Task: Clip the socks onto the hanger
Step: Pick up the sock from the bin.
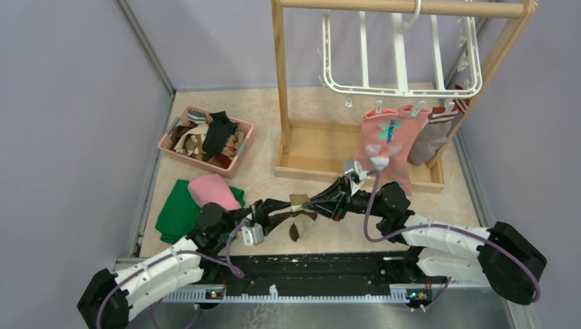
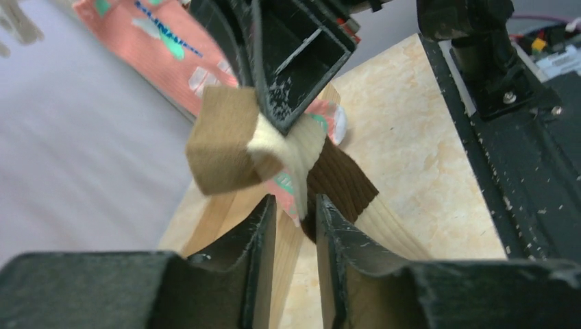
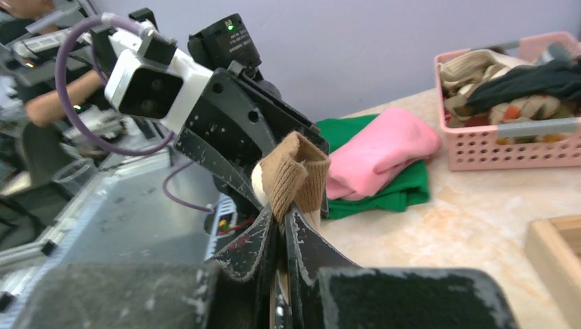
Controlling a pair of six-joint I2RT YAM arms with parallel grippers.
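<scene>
A brown-cream striped sock (image 1: 297,226) hangs between my two grippers above the table's front middle. My right gripper (image 1: 310,205) is shut on its tan cuff (image 3: 296,168). My left gripper (image 1: 291,211) faces it. In the left wrist view its jaws (image 2: 296,205) stand a narrow gap apart, with the sock's cream edge (image 2: 291,154) at their tips. The white hanger (image 1: 401,86) hangs from the wooden stand. Two salmon pink socks (image 1: 384,140) and a grey-brown sock with a striped cuff (image 1: 433,133) are clipped to its front rim.
The wooden stand (image 1: 279,82) has a tray base (image 1: 322,147) at the back middle. A pink basket (image 1: 166,142) at the back left holds several socks. A green cloth (image 1: 175,212) with a pink cloth (image 1: 214,190) on it lies at the front left. Walls close both sides.
</scene>
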